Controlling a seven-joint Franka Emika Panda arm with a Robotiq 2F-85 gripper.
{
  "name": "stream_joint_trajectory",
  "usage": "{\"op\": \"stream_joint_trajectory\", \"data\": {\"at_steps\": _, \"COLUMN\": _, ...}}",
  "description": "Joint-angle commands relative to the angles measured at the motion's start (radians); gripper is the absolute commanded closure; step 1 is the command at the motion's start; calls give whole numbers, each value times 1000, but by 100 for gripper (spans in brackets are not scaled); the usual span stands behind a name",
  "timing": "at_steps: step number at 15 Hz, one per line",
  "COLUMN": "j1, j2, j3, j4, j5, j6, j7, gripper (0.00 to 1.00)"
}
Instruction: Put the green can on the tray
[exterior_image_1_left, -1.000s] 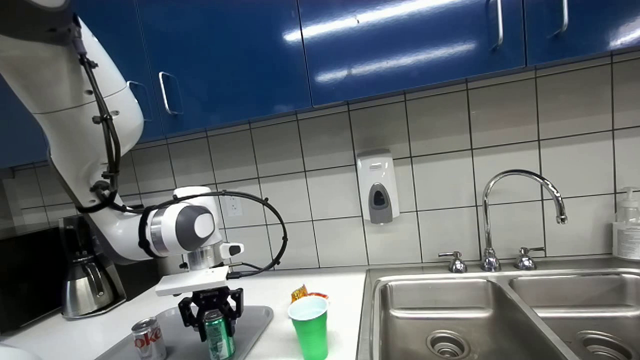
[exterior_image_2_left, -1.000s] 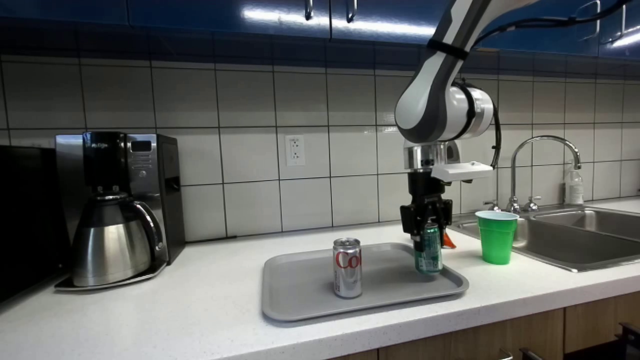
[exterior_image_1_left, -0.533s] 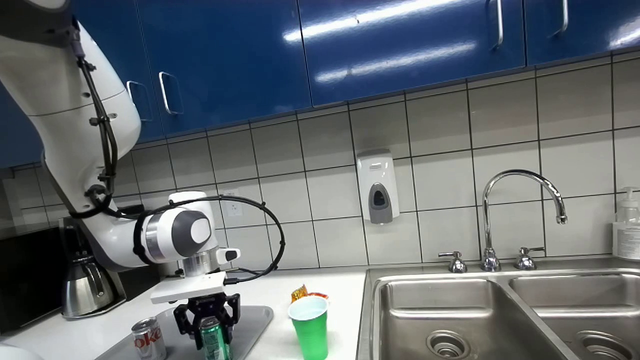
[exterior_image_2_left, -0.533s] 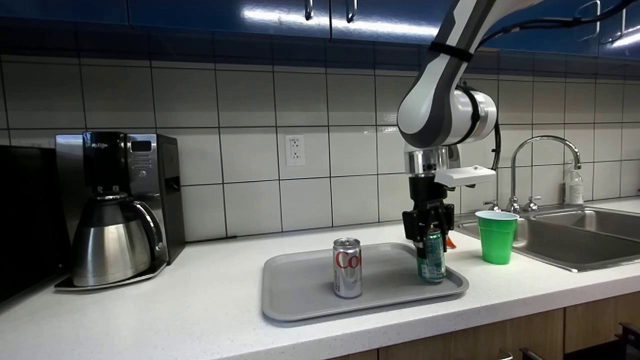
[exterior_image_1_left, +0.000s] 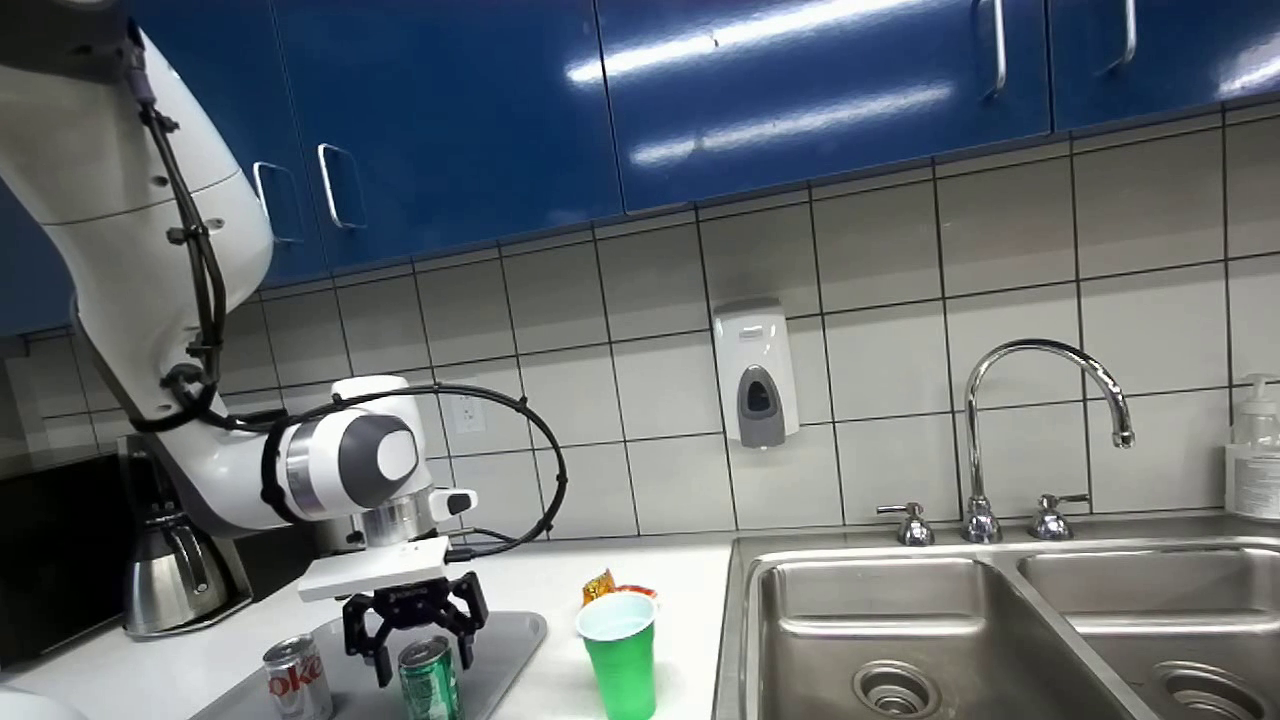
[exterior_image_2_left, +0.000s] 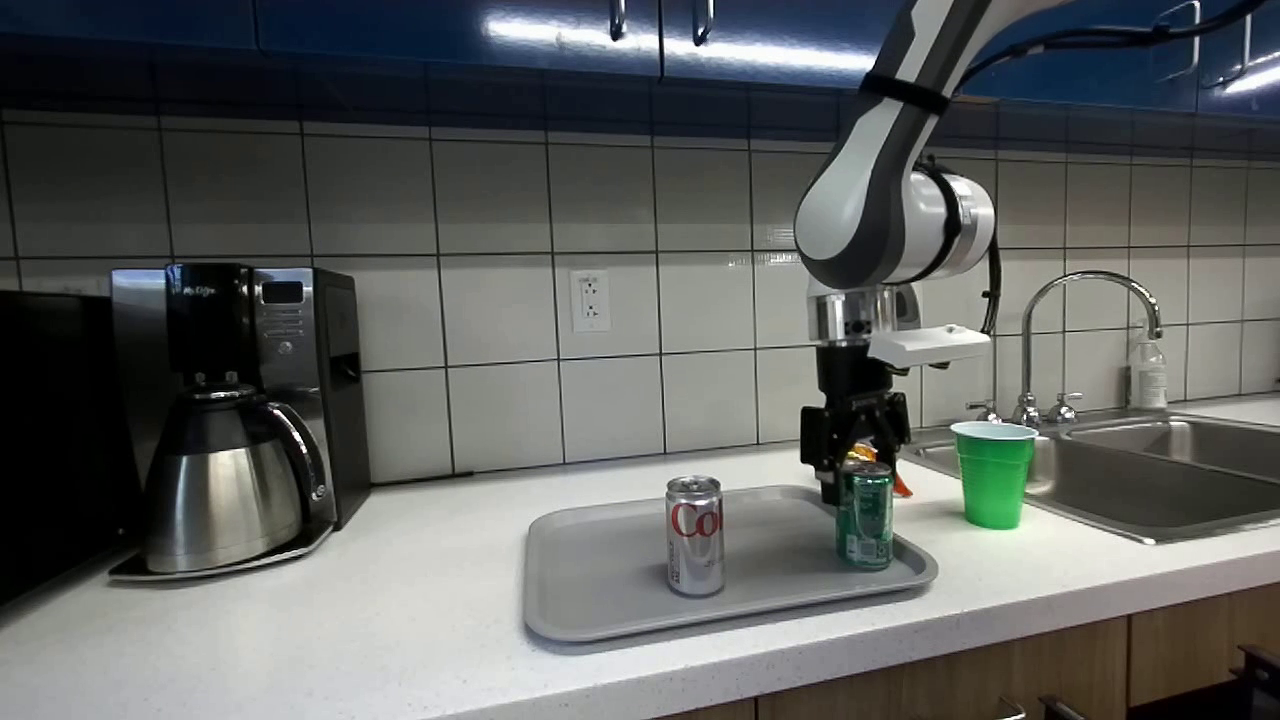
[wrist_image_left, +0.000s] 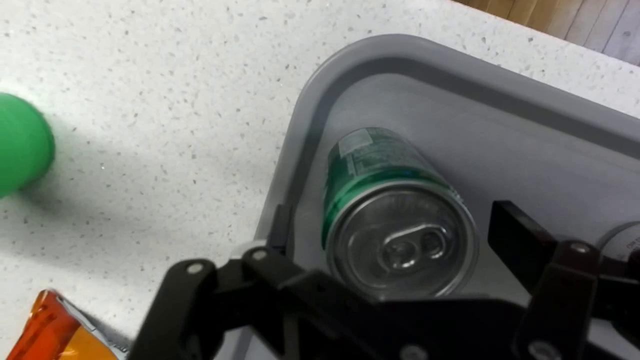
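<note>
The green can (exterior_image_2_left: 866, 522) stands upright on the grey tray (exterior_image_2_left: 600, 560), near the end closest to the sink. In the wrist view the can's silvery lid (wrist_image_left: 400, 240) faces up, and the can is inside a rounded corner of the tray (wrist_image_left: 525, 165). My gripper (exterior_image_1_left: 425, 665) is over the can with its jaws spread to either side of it. Tray surface shows between the can and each finger in the wrist view, so neither fingertip (wrist_image_left: 515, 235) touches it. In an exterior view the can's lower end (exterior_image_1_left: 432, 700) reaches the bottom of the picture.
A silver-and-red can (exterior_image_2_left: 694, 540) shares the tray. On the sink side a bright green cup (exterior_image_2_left: 995, 478) stands on the counter, with an orange snack packet (wrist_image_left: 65, 330) behind it. A coffee maker (exterior_image_2_left: 225, 440) and steel sink (exterior_image_2_left: 1130, 490) flank the work area.
The can, gripped a second ago, came down and a little towards the tray's near corner. The fingers have since spread and let go, and the can now stands by itself.
</note>
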Motion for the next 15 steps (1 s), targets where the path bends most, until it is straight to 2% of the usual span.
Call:
{"op": "stream_joint_trajectory", "data": {"at_steps": 1, "j1": 0, "j2": -81, "j3": 13, "j4": -38, "j5": 4, "j6": 13, "j7": -23, "gripper": 0}}
{"op": "stream_joint_trajectory", "data": {"at_steps": 10, "j1": 30, "j2": -240, "j3": 4, "j4": -100, "j5": 39, "j6": 39, "j7": -72, "gripper": 0}}
{"op": "stream_joint_trajectory", "data": {"at_steps": 15, "j1": 43, "j2": -358, "j3": 7, "j4": -170, "j5": 13, "j6": 71, "j7": -50, "gripper": 0}}
